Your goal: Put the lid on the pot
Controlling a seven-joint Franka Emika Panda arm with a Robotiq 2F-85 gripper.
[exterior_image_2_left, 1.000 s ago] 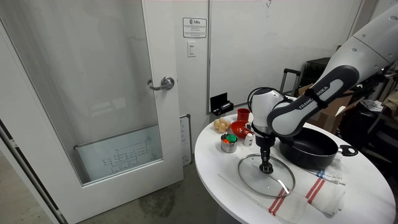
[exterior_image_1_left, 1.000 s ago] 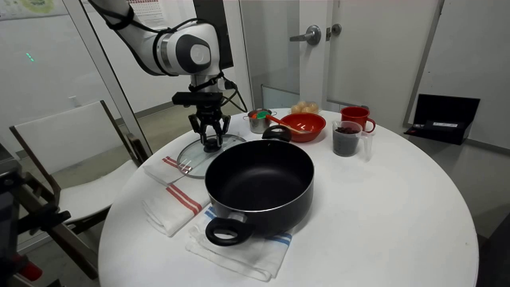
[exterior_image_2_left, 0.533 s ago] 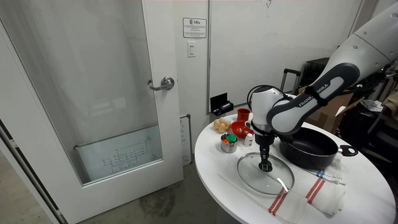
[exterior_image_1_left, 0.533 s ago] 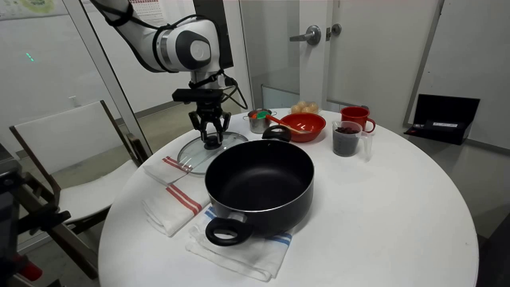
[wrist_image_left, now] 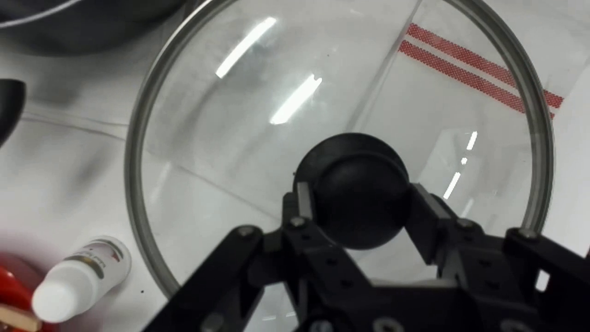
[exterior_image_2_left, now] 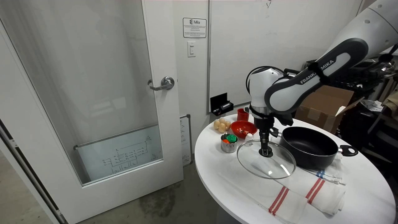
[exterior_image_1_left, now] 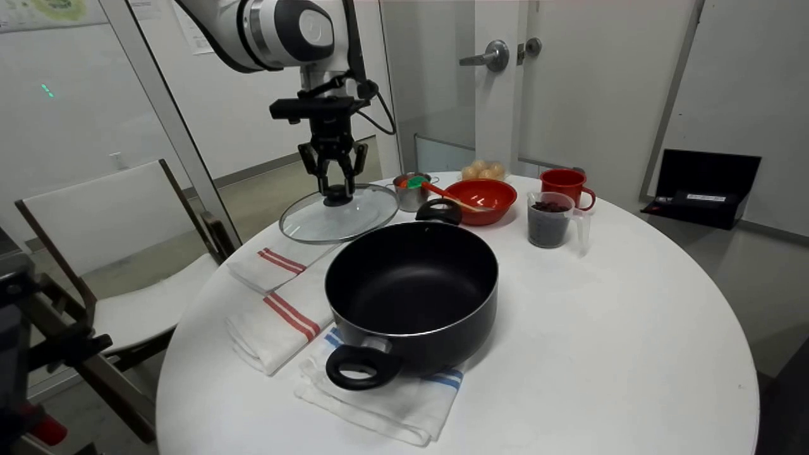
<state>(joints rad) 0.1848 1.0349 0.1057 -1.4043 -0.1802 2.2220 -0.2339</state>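
Note:
The lid is a round glass disc with a metal rim, showing in both exterior views (exterior_image_1_left: 310, 221) (exterior_image_2_left: 253, 163) and filling much of the wrist view (wrist_image_left: 239, 147). My gripper (exterior_image_1_left: 337, 188) is shut on its dark centre knob; the fingers sit on both sides of the knob in the wrist view (wrist_image_left: 362, 198). The lid hangs above the table, roughly level. The wide black pot (exterior_image_1_left: 442, 344) stands open beside it, with both handles showing in both exterior views (exterior_image_2_left: 311, 158). A part of the pot shows at the wrist view's top left (wrist_image_left: 87, 32).
Folded towels with red stripes (exterior_image_1_left: 278, 322) lie below the lid; a blue-striped towel (exterior_image_1_left: 385, 404) lies under the pot. A metal cup (exterior_image_1_left: 412, 198), a white bottle (wrist_image_left: 85, 276), a red bowl (exterior_image_1_left: 483, 212), a measuring cup (exterior_image_1_left: 547, 229) and a red mug (exterior_image_1_left: 562, 182) stand near.
My gripper has risen with the lid held by its knob, lifting it off the table and towel. The pot and the other things have not moved.

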